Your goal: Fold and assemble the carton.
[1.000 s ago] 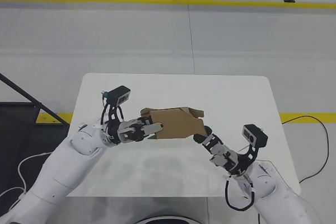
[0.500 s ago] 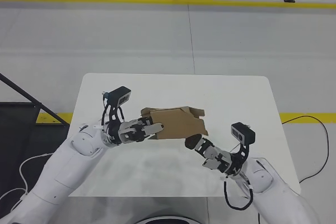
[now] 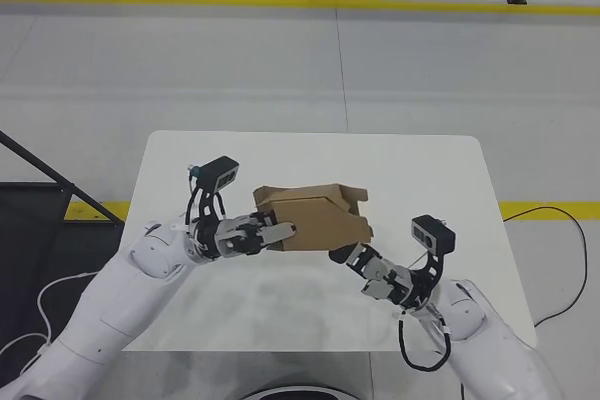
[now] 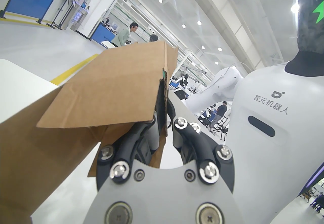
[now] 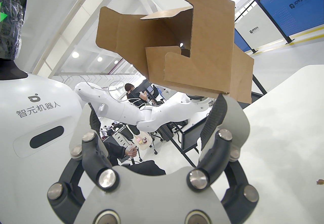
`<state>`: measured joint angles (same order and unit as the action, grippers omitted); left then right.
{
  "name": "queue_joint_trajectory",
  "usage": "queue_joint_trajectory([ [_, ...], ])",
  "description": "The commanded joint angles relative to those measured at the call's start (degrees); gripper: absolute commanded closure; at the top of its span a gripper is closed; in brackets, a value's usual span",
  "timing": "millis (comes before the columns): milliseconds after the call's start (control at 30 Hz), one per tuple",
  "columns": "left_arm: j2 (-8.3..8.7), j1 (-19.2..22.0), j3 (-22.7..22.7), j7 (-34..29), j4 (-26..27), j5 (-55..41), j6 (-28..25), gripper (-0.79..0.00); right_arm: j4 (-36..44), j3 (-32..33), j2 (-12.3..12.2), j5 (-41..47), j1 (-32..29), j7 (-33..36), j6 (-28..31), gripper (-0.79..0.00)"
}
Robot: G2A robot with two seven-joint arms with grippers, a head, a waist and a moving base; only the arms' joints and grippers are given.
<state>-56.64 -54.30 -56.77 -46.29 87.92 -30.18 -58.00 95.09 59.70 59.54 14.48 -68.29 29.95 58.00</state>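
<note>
- Clamped at left: left gripper (image 3: 273,231), jaws closed on an end wall of the carton (image 3: 315,215).
- Held above mid-table, long axis running left to right, flaps loose at the right end.
- Positioned just near of that right end: right gripper (image 3: 342,254), jaws spread, one fingertip touching the lower edge; likely the nearer arm for the flap fold.
- Below: white table (image 3: 430,180), working room at right.

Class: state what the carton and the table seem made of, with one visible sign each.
Carton: matt brown corrugated cardboard; fluting shows along a cut edge. Table: smooth, plain white top, perhaps laminate or painted board; the material is uncertain.
</note>
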Motion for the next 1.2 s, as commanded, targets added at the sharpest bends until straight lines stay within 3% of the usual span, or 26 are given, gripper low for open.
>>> queue_joint_trajectory([
  [0, 0.14, 0.19, 0.43, 0.0, -0.08, -0.07, 0.0, 0.0, -0.06, 0.38, 0.28, 0.16, -0.2, 0.39, 0.0, -0.785],
  [1167, 1.38, 1.11, 3.21, 0.0, -0.34, -1.44, 0.0, 0.0, -0.92, 5.68, 5.24, 2.77, -2.87, 7.19, 0.0, -0.785],
])
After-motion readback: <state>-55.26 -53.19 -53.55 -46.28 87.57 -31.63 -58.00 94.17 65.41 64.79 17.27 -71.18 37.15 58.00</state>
